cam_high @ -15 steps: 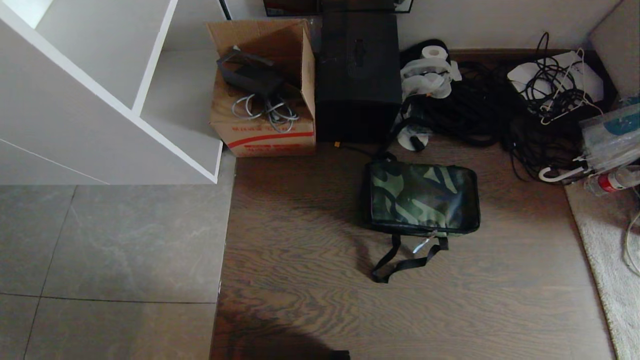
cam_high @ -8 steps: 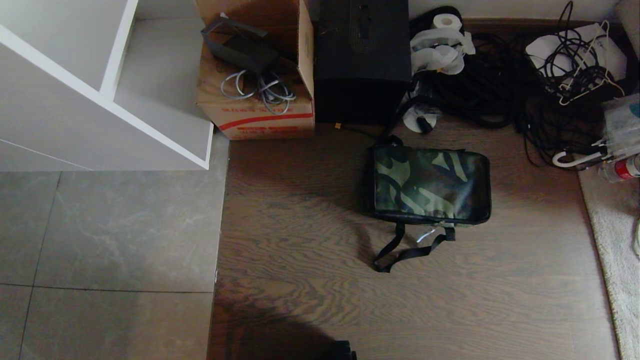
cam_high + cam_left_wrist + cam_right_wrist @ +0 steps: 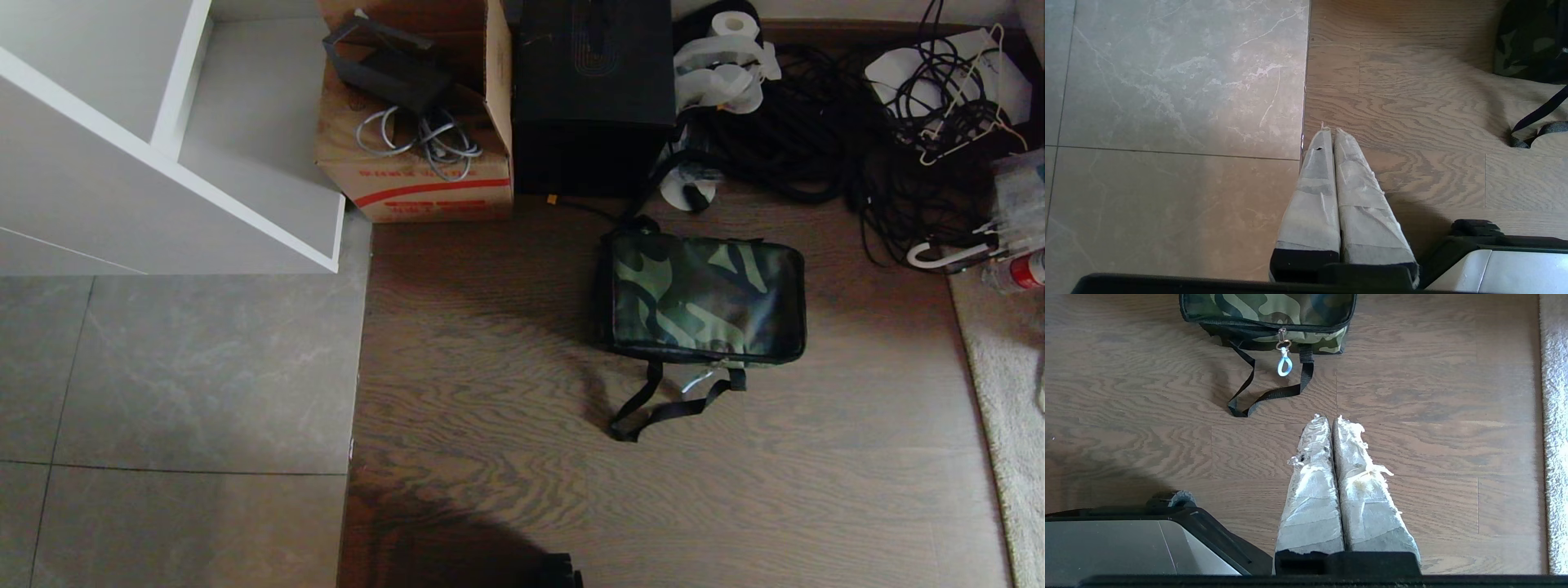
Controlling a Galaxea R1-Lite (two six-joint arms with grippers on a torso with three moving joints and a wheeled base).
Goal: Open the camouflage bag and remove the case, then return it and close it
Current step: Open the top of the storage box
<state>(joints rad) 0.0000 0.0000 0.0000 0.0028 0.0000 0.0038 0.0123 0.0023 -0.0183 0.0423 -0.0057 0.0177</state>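
Where the head view looks down, camouflage bag [image 3: 704, 298] zipped shut on the wood floor [image 3: 506, 457], no arm showing; in the left wrist view, left gripper [image 3: 1329, 131] pointing downward, fingers pressed together; in the right wrist view, right gripper [image 3: 1328, 418] likewise, short of the bag's strap [image 3: 1267, 394].

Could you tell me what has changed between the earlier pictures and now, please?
Only the head camera tilted: the whole scene slid up the picture. The camouflage bag lies zipped shut in the same spot before the black case. The left gripper and right gripper are shut, holding nothing.
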